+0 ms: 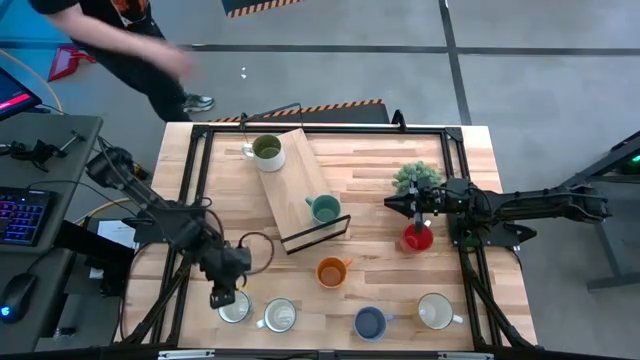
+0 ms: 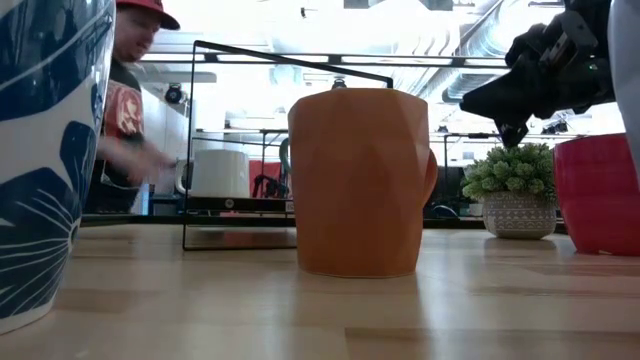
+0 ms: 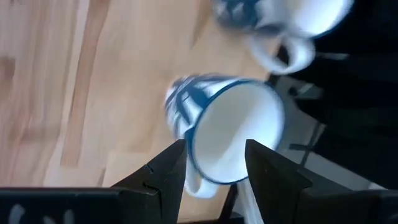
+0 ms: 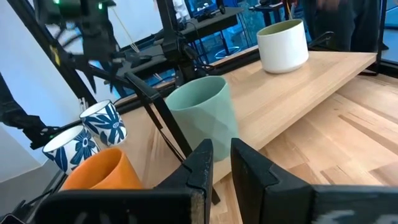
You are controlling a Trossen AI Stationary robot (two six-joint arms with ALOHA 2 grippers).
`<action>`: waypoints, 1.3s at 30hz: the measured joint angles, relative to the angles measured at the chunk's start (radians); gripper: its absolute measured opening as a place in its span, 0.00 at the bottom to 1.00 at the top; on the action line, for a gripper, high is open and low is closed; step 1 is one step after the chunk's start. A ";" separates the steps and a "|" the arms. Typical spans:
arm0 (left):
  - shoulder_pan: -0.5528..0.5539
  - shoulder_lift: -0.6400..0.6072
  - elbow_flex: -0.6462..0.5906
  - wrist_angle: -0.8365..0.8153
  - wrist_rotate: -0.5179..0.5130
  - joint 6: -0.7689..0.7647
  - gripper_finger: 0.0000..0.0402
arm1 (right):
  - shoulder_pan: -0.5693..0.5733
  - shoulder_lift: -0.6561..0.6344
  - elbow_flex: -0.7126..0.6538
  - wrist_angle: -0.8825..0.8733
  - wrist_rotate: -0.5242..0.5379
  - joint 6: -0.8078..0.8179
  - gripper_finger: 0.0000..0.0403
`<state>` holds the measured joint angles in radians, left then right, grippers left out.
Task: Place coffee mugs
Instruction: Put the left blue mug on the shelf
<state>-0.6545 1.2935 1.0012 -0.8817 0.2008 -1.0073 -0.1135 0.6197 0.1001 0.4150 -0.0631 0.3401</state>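
One wooden table (image 1: pixel 380 150) fills my overhead feed, with a person (image 1: pixel 120 40) passing beyond its far edge. A sloped wooden board (image 1: pixel 298 180) on a black wire frame (image 1: pixel 318 234) sits left of centre. It carries a cream mug with an olive inside (image 1: pixel 266 151) at its far end and a teal mug (image 1: pixel 323 208) lower down, near the frame.

The left end effector (image 1: pixel 222 297) hangs over the near left corner, directly above a blue-flowered white mug (image 1: pixel 235 309). Its fingers are partly open on either side of that mug's wall, and I cannot tell whether they touch it. A second flowered mug (image 1: pixel 279 316) stands just beside it.

The right end effector (image 1: pixel 413 212) hovers above the red mug (image 1: pixel 417 240). Its fingers are drawn nearly together and have nothing between them. A spiky potted plant (image 1: pixel 415 177) stands just behind it.

The orange mug (image 1: pixel 332 271) stands upright near the table's middle. The blue mug (image 1: pixel 370 323) and a plain white mug (image 1: pixel 435 311) stand along the near edge, to the right.
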 joint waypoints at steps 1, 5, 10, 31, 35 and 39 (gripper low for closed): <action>-0.006 0.014 0.000 -0.006 0.000 -0.015 0.38 | 0.000 0.000 0.000 0.000 0.000 0.000 0.10; -0.032 0.061 0.000 -0.013 -0.010 -0.052 0.38 | 0.000 0.000 0.003 -0.003 0.000 0.037 0.10; -0.058 0.111 0.000 -0.012 -0.044 -0.089 0.38 | 0.000 0.000 0.005 0.007 -0.001 0.089 0.10; -0.060 0.227 -0.001 0.005 -0.072 -0.148 0.38 | 0.000 0.000 0.005 0.007 -0.001 0.107 0.10; -0.057 0.238 -0.001 0.020 -0.073 -0.150 0.38 | 0.000 0.000 0.005 0.006 0.007 0.105 0.10; -0.058 0.246 -0.001 0.020 -0.077 -0.076 0.38 | 0.000 0.000 0.005 -0.008 0.009 0.096 0.10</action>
<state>-0.7120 1.5391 1.0004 -0.8616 0.1239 -1.0838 -0.1133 0.6193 0.1051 0.4074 -0.0539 0.4363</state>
